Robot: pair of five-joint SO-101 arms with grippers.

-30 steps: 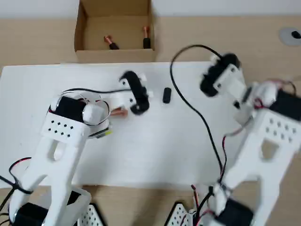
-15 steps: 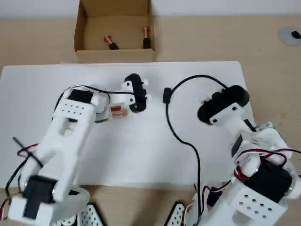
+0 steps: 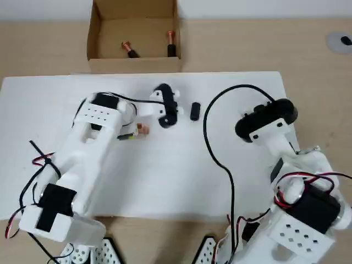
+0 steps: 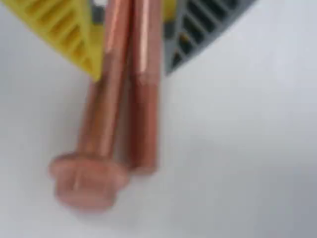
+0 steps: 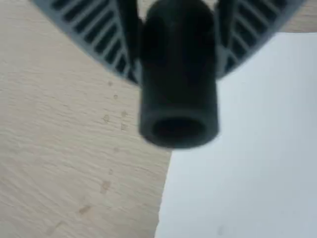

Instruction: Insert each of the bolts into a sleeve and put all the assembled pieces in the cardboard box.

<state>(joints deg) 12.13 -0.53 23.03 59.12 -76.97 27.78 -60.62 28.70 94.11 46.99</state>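
Here, left claw (image 4: 132, 67): pinching a copper bolt (image 4: 96, 148), head close to the white sheet (image 4: 237, 163), with a second copper shaft (image 4: 146, 124) alongside it.
Right claw (image 5: 177, 72): pinching a black sleeve (image 5: 178, 104), open end outward, over the sheet's edge and the wooden counter (image 5: 64, 163).
Loose sleeve (image 3: 194, 111): lying on the sheet, between the arms.
Box (image 3: 135, 65): holds two assembled pieces (image 3: 130, 49).

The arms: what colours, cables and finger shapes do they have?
The left arm and right arm are white shells with black motors, hole-patterned panels and red wires; a black cable loops by the right arm. The left gripper has one yellow, one grey ribbed finger; the right gripper, grey ribbed ones.
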